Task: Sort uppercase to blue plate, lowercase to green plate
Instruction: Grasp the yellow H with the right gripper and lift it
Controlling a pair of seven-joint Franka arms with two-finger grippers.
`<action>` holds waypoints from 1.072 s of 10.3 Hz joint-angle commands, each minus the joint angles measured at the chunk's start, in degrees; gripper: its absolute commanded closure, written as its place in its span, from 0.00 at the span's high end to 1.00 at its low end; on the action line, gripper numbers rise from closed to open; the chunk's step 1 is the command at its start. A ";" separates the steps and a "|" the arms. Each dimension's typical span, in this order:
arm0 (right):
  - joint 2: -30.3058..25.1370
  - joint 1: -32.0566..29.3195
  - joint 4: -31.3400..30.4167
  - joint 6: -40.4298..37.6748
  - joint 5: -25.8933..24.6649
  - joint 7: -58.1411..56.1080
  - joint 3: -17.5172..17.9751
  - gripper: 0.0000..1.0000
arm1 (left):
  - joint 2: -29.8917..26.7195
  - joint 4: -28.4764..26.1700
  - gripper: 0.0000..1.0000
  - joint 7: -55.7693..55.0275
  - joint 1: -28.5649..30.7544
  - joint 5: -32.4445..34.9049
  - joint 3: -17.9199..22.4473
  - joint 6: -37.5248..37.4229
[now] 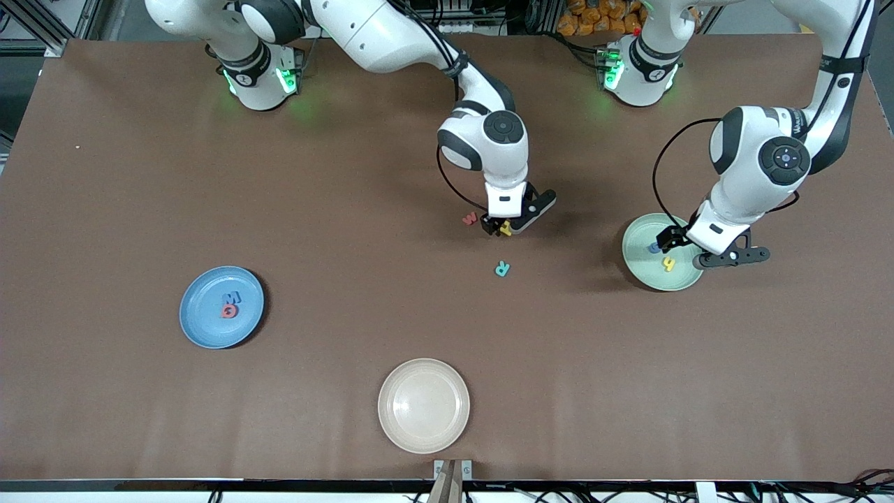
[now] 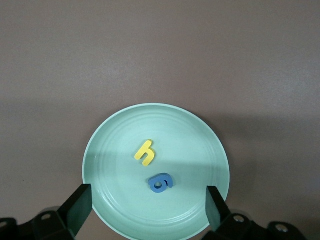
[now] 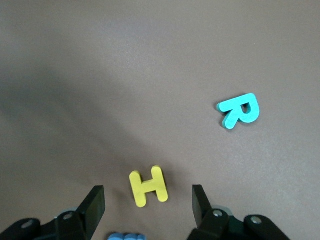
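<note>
blue letter (image 3: 126, 236) cut off at frame edge, shape unreadable

matt brown table (image 1: 140, 209), smooth green plate (image 2: 110, 150) with faint sheen, foam-like yellow h (image 3: 148, 186)

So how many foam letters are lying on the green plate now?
2: a yellow h and a blue letter beside it, both on the green plate under the open left gripper. None looks hidden.

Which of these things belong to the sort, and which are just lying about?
In the job: blue plate, green plate, yellow H, teal R, red w; right gripper open over yellow H, left gripper open over green plate.
Lying about: cream plate.
</note>
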 commanded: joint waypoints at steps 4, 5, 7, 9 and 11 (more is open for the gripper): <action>3.01 -0.52 2.47 0.91 -0.58 -0.83 0.49 0.74 | -0.90 -1.01 1.00 -1.01 0.67 0.07 -0.61 0.01; 3.01 -0.52 2.47 1.08 -0.58 -0.91 0.49 0.72 | -0.81 -1.01 1.00 -1.02 0.58 0.07 -0.61 0.09; 3.36 -0.61 2.47 1.70 -0.49 -0.83 0.49 0.65 | -0.89 -1.01 1.00 -1.10 0.58 0.07 -0.61 0.09; 3.45 -0.61 2.47 1.70 -0.49 -0.56 0.49 0.63 | -1.24 -0.92 1.00 -1.10 0.58 0.07 -0.61 0.01; 3.45 -0.61 2.39 1.70 -0.49 -0.47 0.49 0.45 | -1.33 -1.01 1.00 -1.02 0.58 0.07 -0.61 0.01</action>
